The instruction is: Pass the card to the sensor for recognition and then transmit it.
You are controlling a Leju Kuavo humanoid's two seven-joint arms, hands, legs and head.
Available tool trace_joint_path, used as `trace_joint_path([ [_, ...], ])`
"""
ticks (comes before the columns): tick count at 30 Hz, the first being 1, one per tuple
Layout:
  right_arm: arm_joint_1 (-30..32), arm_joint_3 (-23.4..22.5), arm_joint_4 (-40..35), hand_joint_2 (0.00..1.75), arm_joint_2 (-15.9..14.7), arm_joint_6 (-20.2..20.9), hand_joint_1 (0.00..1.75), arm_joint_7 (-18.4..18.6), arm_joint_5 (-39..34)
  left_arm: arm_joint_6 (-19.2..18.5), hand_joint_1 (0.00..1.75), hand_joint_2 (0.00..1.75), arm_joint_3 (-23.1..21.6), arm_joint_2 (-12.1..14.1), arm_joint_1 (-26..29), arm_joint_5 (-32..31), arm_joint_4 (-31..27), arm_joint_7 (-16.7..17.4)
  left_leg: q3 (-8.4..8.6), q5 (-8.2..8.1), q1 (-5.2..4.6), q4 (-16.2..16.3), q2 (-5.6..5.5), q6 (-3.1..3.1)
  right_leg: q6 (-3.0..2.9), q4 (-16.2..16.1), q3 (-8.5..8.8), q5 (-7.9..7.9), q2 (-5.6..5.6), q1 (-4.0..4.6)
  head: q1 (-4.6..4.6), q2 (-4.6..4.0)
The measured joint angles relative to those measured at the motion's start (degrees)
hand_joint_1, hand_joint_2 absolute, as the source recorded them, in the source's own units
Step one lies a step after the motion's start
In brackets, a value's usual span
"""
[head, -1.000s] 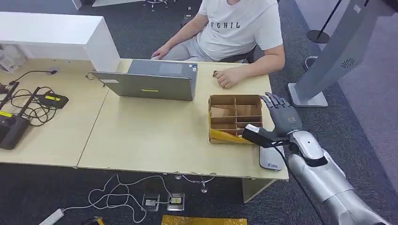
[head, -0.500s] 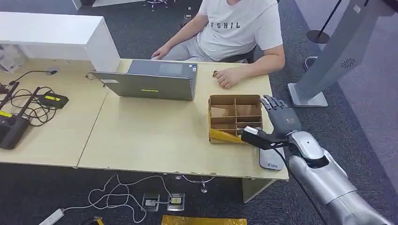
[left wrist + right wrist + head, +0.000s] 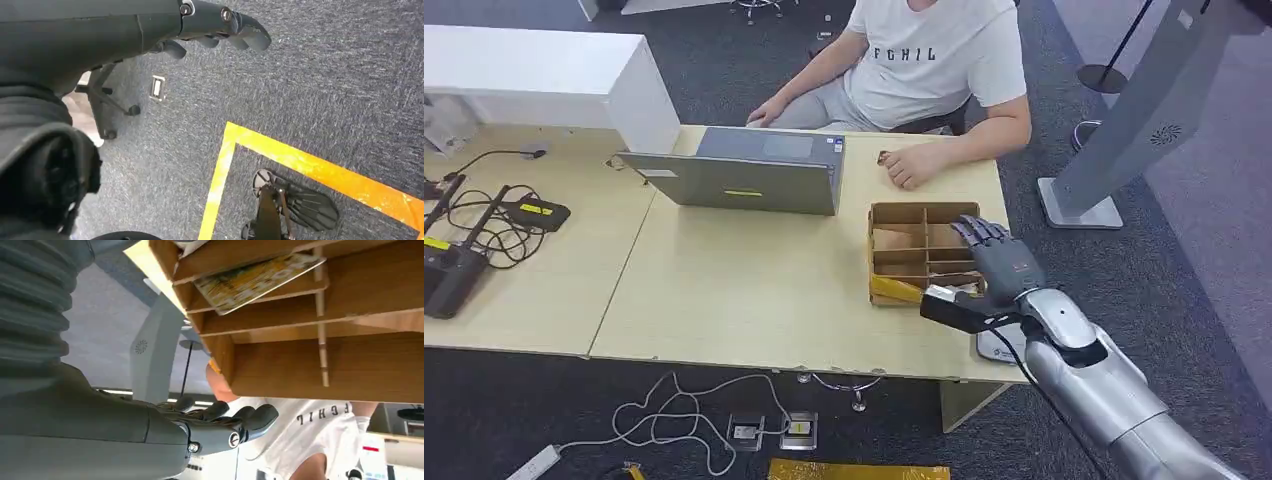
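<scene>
Brown cardboard makes up the box (image 3: 924,252), a divided tray on the pale surface (image 3: 744,290); in the head view the right hand (image 3: 999,265) hovers over its near right corner, fingers (image 3: 972,232) spread apart and holding nothing, reaching across the compartments. Just behind the wrist, near the surface edge, lies a grey sensor (image 3: 1001,343). A person (image 3: 924,60) sits beyond the fingers, one fist resting on the surface by a laptop (image 3: 744,180). In the left wrist view the left hand (image 3: 220,27) hangs above carpet, fingers nearly straight, holding nothing. In the right wrist view the card (image 3: 257,281), printed yellow, leans tilted in a compartment just ahead of the fingers (image 3: 250,420), which are apart and clear of it. The card looks thin, light, stiff and rather slick; I judge it is best pinched by its raised free edge, thumb on one face and fingers on the other, since the dividers leave little room to scoop it.
</scene>
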Motion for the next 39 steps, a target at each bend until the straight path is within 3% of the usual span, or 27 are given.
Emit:
trace_joint_path([
  [22, -0.02, 3.36, 2.84, 1.75, 2.14, -2.58, 0.0, -0.11, -0.68, 0.0, 0.0, 0.0, 0.0, 0.0, -0.05, 0.0, 0.0, 0.0, 0.0, 0.0, 0.0, 0.0, 0.0, 0.0, 0.0, 0.0, 0.0, 0.0, 0.01, 0.0, 0.02, 0.0],
  [39, -0.37, 3.43, 4.89, 1.75, 3.08, -3.1, 0.0, -0.54, 1.14, 0.13, 0.0, 0.0, 0.0, 0.0, -0.07, 0.26, 0.0, 0.0, 0.0, 0.0, 0.0, 0.0, 0.0, 0.0, 0.0, 0.0, 0.01, 0.0, 0.01, 0.0, 0.02, 0.0],
])
